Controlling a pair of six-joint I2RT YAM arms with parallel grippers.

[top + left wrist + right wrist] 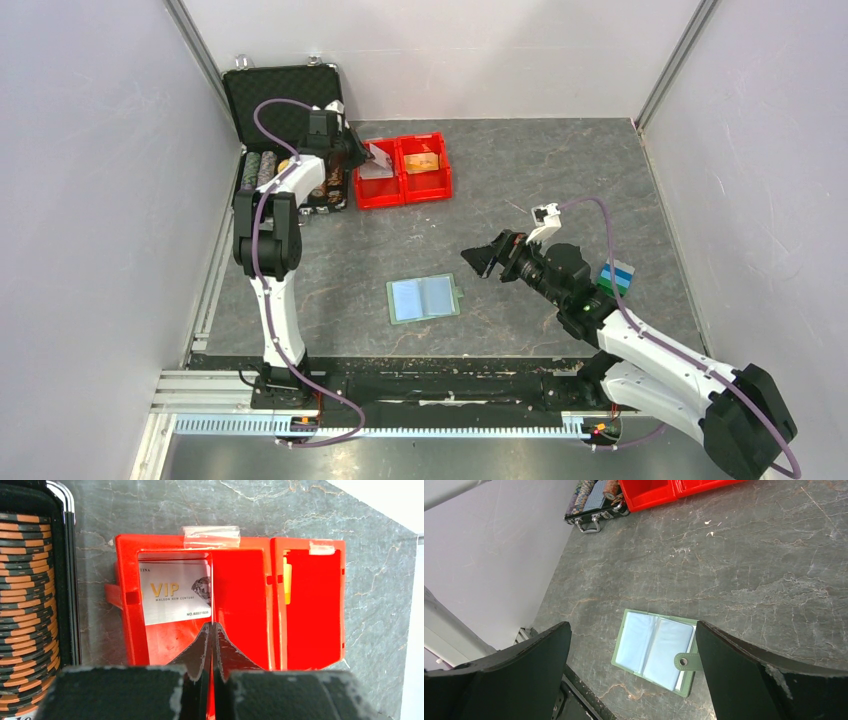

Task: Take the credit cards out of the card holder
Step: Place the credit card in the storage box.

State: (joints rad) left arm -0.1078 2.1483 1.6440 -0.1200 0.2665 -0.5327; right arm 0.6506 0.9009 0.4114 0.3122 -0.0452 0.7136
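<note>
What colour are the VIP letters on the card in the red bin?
Gold, on the white card; clearest in left wrist view.

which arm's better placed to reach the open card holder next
Right. The right gripper is open and aimed at the card holder, which sits centred in its wrist view. The left gripper is shut, far off over the red bin.

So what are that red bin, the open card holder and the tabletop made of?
Red bin: apparently glossy moulded plastic, judging by its even colour and sheen. Card holder: matte grey-green cover, perhaps faux leather or vinyl, with clear pale blue plastic pockets. Tabletop: grey, veined, stone-look surface; real stone or printed laminate, I cannot tell.
</note>
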